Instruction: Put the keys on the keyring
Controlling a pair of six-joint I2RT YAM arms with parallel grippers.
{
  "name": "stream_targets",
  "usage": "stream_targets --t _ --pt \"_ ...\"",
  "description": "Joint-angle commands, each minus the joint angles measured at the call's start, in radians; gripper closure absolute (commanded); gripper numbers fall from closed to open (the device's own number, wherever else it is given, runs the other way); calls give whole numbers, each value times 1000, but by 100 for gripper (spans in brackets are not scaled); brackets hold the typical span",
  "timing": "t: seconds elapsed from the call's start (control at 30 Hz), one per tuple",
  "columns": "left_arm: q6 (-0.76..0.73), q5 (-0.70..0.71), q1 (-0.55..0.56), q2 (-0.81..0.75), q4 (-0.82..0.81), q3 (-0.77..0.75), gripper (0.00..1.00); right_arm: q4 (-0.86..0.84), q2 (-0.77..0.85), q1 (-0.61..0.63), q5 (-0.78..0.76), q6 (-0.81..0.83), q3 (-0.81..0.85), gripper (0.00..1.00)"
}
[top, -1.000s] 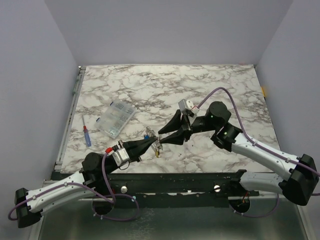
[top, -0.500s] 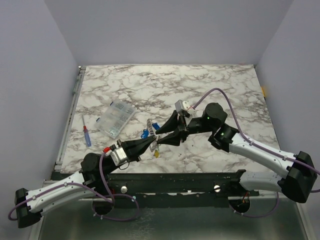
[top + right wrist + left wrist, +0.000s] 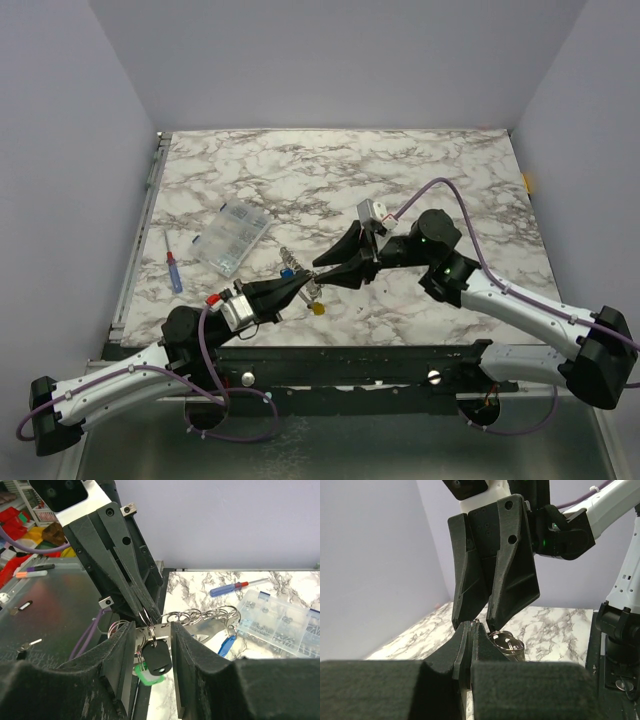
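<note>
Marbled counter [image 3: 420, 170] under plain grey walls, and all the action sits just off the corner of the clear compartment box [image 3: 232, 238] nearest the arms' bases. From where I stand, the left tool [image 3: 308, 286] is clamped tight on one loop of the keyring [image 3: 200, 615], a string of pale linked rings that trails back toward the box. The right tool [image 3: 320, 271] meets it tip to tip, its fingers [image 3: 117, 665] parted with no key between them. A blue key [image 3: 227, 645] dangles on the box side of the bunch, and a yellow key [image 3: 318, 309] on the side away from the box.

My worry is the crowding. With the two tools nose to nose, a closing pinch could catch a ring or the other tool instead of a key. A tug could also drag the loop out of the left grip and drop the whole bunch.

I can't tell whether the right tool actually touches anything, which keys are already threaded, or where the ring's split lies. From above, the fingers cover that spot.
</note>
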State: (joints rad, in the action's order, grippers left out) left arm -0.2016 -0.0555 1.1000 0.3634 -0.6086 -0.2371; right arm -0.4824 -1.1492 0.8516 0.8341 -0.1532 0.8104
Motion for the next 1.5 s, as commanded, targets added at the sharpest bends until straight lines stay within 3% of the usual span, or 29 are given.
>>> stream_targets --t 0.0,0.27,0.63,1.47 --pt "15 -17 3 -1 -65 -9 100 -51 -19 7 -14 -12 -14 61" --pt "27 4 3 -3 -101 -1 100 -60 -27 7 -7 -14 -19 68" --pt "140 40 4 -15 -334 92 100 -70 -50 7 -1 -8 -10 74" --pt "147 -7 3 62 -375 112 100 -64 34 7 82 -36 23 55"
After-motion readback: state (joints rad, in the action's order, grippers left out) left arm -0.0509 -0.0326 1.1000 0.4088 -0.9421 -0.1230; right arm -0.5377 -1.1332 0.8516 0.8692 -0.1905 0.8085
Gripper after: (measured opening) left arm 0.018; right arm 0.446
